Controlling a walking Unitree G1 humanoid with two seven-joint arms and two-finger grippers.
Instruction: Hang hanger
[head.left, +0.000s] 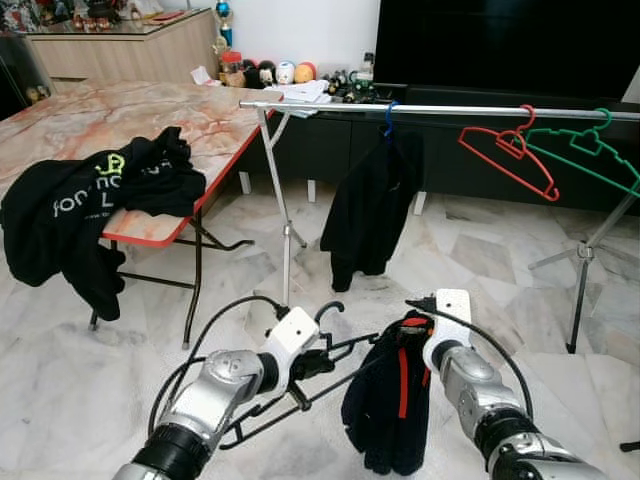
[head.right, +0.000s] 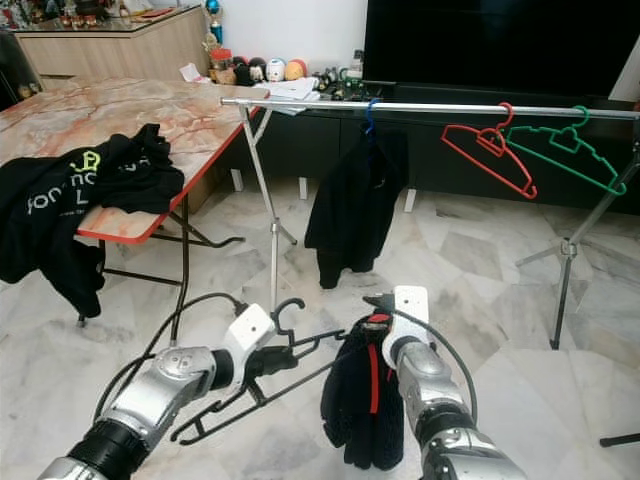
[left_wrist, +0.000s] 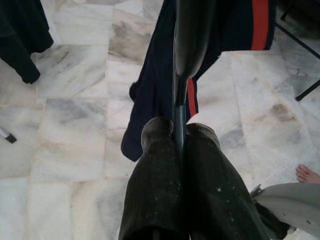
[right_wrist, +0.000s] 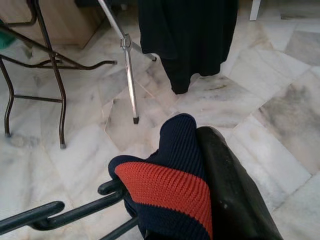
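Hanger (head.left: 300, 375) of dark plastic sits low in front of the robot, clamped in the left hand (head.left: 305, 365), whose two black fingers (left_wrist: 165, 165) are pressed together on its thin bar. Its long axis runs roughly level from left to right, hook (head.left: 330, 308) curling upward. The right hand (head.left: 420, 325) is closed on a navy garment with a red stripe (head.left: 392, 400), just beside the hanger's far end, the cloth drooping toward the marble floor (head.left: 80, 390). Ahead and above stands the silver clothes rail (head.left: 420, 108), carrying a black top on a blue hanger (head.left: 372, 205), a red hanger (head.left: 510, 150) and a green hanger (head.left: 590, 150). The hook must likely travel up and forward to reach it. On the table (head.left: 150, 110) to the left lies a black shirt (head.left: 90, 200) with pale lettering, only partly legible.
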